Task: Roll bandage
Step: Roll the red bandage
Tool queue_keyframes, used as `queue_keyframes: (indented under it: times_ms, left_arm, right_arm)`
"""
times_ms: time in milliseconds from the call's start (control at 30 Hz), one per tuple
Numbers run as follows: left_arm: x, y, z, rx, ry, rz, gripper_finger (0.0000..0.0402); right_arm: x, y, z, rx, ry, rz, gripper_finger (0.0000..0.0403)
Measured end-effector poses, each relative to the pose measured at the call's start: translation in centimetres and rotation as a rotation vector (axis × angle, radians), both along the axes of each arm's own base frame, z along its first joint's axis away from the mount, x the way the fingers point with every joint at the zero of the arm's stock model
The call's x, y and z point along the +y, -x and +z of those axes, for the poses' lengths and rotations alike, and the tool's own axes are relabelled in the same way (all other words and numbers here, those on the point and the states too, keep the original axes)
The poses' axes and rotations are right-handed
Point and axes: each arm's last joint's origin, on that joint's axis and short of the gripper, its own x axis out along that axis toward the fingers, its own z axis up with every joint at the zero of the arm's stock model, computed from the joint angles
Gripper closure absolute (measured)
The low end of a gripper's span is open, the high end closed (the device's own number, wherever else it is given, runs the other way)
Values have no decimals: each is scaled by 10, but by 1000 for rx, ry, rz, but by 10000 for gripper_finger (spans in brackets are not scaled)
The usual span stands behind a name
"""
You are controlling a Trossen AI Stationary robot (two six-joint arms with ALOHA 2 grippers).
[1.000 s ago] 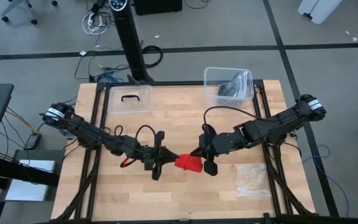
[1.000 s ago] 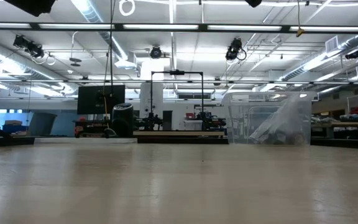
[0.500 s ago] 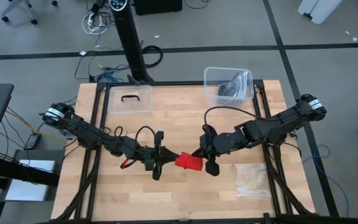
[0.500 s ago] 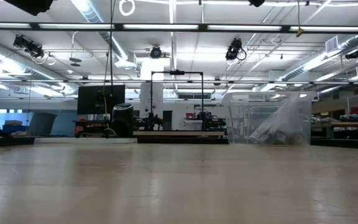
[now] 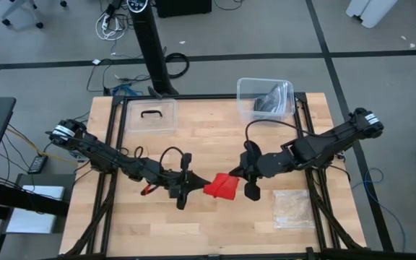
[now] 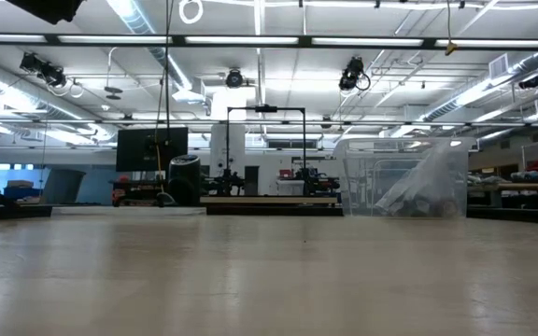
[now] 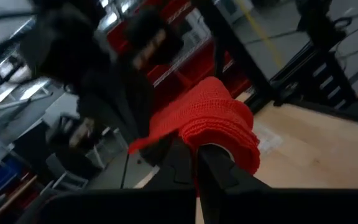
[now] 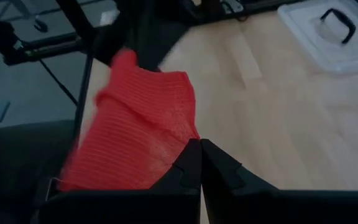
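Note:
The bright red bandage [image 5: 221,186] is a short, partly wound bundle between my two grippers over the middle of the wooden table [image 5: 215,137]. My left gripper [image 5: 192,182] is at its left end and is shut on it; the bandage shows in the middle of the left wrist view [image 7: 219,118]. My right gripper [image 5: 240,175] is at its right end and is also shut on it; the right wrist view shows the ribbed red fabric [image 8: 138,130]. The low view shows neither gripper nor the bandage. My left gripper pinches the bandage's left end [image 7: 194,142] between its two fingers, coming level from the table's left. The red fabric bulges out past the fingertips toward the other gripper. My right gripper pinches the bandage's right end at an edge [image 8: 180,154] between its two fingers, coming tilted downward from the table's right. The fabric spreads away from the fingertips toward the left gripper, above the table top.
A clear lid with a black handle [image 5: 150,115] lies at the far left. A clear bin with a dark object [image 5: 266,97] stands at the far right and shows in the low view [image 6: 404,177]. A clear plastic bag [image 5: 293,208] lies at the near right.
My right gripper has gone a little toward the table's right edge and has turned about its wrist. The bandage has gone from a stubby lump to a wider, slanted shape; its left end has stayed in my left gripper.

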Motion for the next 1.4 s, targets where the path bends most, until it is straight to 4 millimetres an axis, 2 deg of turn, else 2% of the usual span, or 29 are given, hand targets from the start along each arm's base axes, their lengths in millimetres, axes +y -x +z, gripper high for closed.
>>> queue_keyframes:
  times_ms: [233, 367, 767, 1200, 1400]
  left_arm:
    - [0, 1, 7, -66, 21, -19, 401]
    - [1, 1, 9, -93, 33, 21, 401]
    - [4, 2, 15, -143, 72, 113, 401]
    - [5, 3, 20, -188, 87, 136, 401]
    - [5, 4, 24, -240, 100, 131, 401]
  right_arm:
    - [-3, -26, -19, 49, -75, 78, 401]
    - [2, -35, -20, 4, -125, 159, 393]
    - [13, -35, -7, -112, -164, 225, 361]
    - [20, -35, 0, -194, -140, 276, 296]
    - [21, -35, 3, -231, -99, 282, 290]
